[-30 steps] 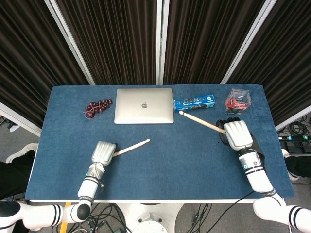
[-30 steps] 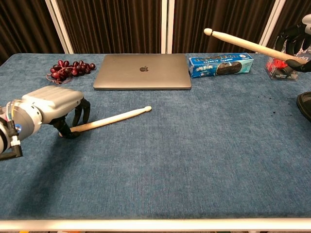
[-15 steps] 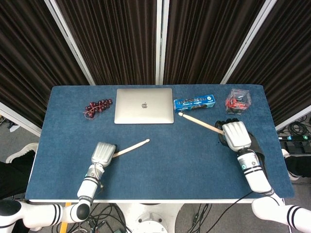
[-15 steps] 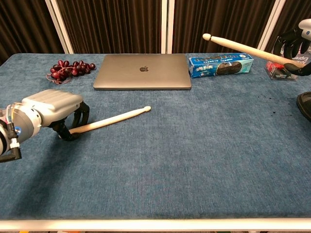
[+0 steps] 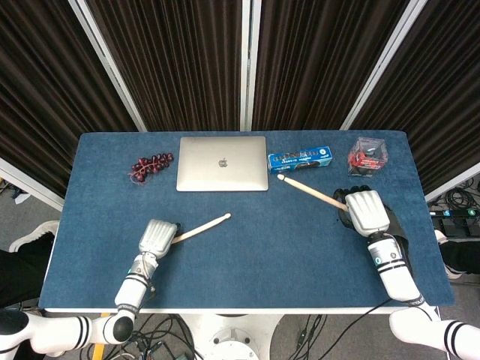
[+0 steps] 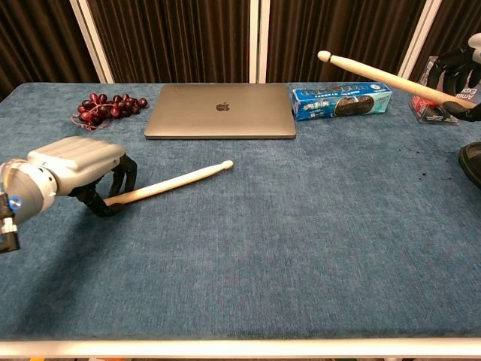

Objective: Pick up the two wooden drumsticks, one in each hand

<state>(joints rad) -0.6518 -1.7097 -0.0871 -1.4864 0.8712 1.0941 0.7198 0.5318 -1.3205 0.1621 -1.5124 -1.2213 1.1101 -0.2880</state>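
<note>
One wooden drumstick point(image 5: 202, 226) lies low over the blue table point(image 5: 285, 247) at front left, tip pointing right and away. My left hand point(image 5: 159, 238) has its fingers curled around the butt end; in the chest view this hand point(image 6: 79, 165) grips the stick point(image 6: 169, 183) close to the cloth. The second drumstick point(image 5: 311, 190) is lifted off the table at the right, tip toward the laptop. My right hand point(image 5: 365, 210) grips its butt end. In the chest view that stick point(image 6: 376, 74) slants up to the left from the right hand point(image 6: 460, 71) at the frame's edge.
A closed silver laptop point(image 5: 222, 163) sits at the back centre, with dark grapes point(image 5: 151, 166) to its left. A blue snack box point(image 5: 300, 159) and a clear box with red contents point(image 5: 367, 156) stand at the back right. A black object point(image 6: 472, 162) shows at the chest view's right edge.
The left hand has drawn back slightly toward the front left with its stick. The right hand's raised stick has shifted only a little.
</note>
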